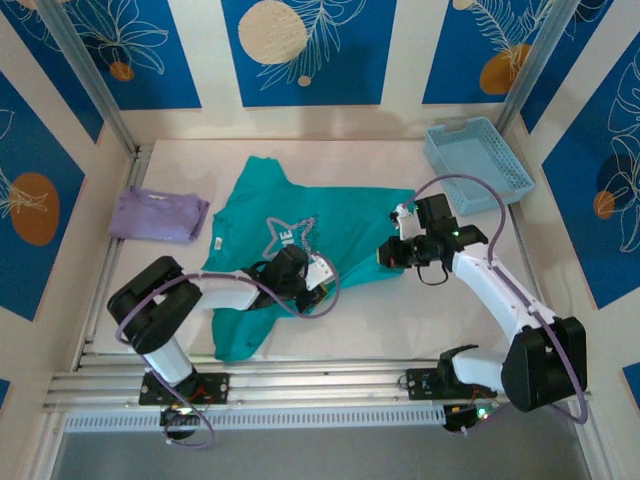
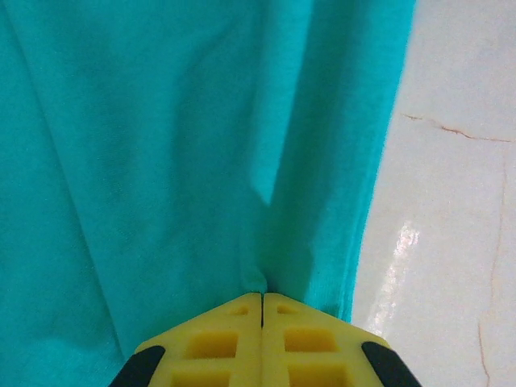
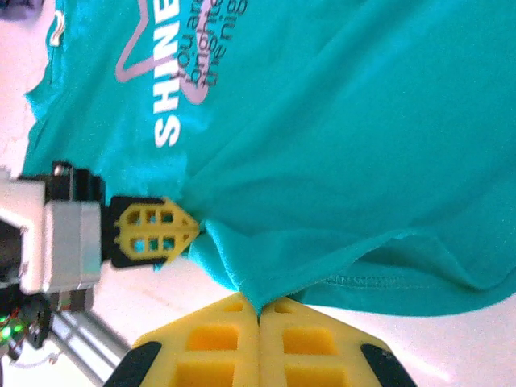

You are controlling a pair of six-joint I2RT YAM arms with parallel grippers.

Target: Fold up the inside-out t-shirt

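Note:
The teal-green t-shirt (image 1: 290, 215) lies spread on the white table (image 1: 420, 310), with a pale star and "SHINE" print (image 3: 165, 72) facing up. My left gripper (image 1: 320, 274) is low over the shirt's middle front, shut on a pinched fold of the cloth (image 2: 161, 161); the yellow fingertips (image 2: 262, 300) meet with fabric bunched at the tip. My right gripper (image 1: 386, 252) is at the shirt's right edge, shut on the hem (image 3: 363, 145), which lifts into a peak at the tip (image 3: 258, 310). The left gripper's yellow fingers (image 3: 153, 230) show close by, also gripping the cloth.
A folded lavender garment (image 1: 158, 213) lies at the table's left side. A light blue plastic basket (image 1: 476, 160) stands at the back right corner. Bare white tabletop (image 2: 459, 201) lies right of the shirt, and metal rails (image 1: 300, 385) run along the near edge.

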